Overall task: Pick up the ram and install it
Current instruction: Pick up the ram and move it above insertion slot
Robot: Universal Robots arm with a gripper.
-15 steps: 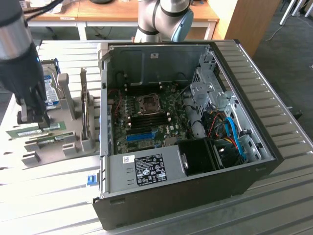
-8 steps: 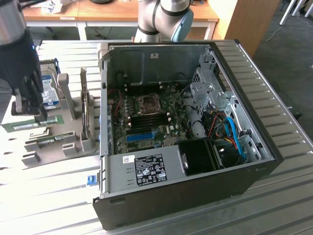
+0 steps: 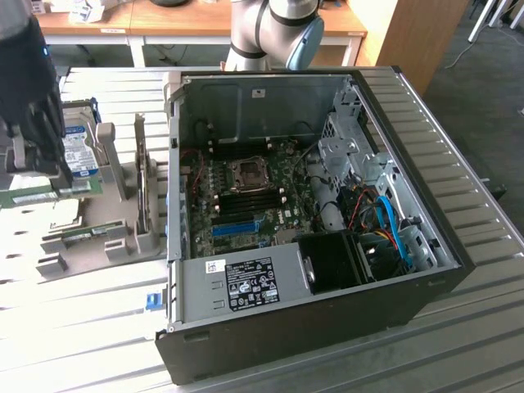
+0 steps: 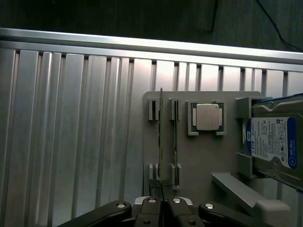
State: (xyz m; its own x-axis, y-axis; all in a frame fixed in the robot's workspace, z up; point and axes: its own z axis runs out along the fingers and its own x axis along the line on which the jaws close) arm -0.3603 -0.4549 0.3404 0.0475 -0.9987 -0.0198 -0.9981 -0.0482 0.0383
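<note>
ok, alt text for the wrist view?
Fingers closed on the middle of an edge-on RAM stick, over a grey parts holder on a ribbed aluminium table. Alongside it in the holder: a second RAM stick, a CPU and a hard drive with a blue-white label.

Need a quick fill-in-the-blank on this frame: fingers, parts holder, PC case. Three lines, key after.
1. The fingers are shut on the edge of a thin green ____.
2. On the gray holder, the silver processor chip sits between the green sticks and the ____.
3. In the exterior view, the computer case lies on that view's ____ of the holder.
Missing words: ram; hard drive; right.
</note>
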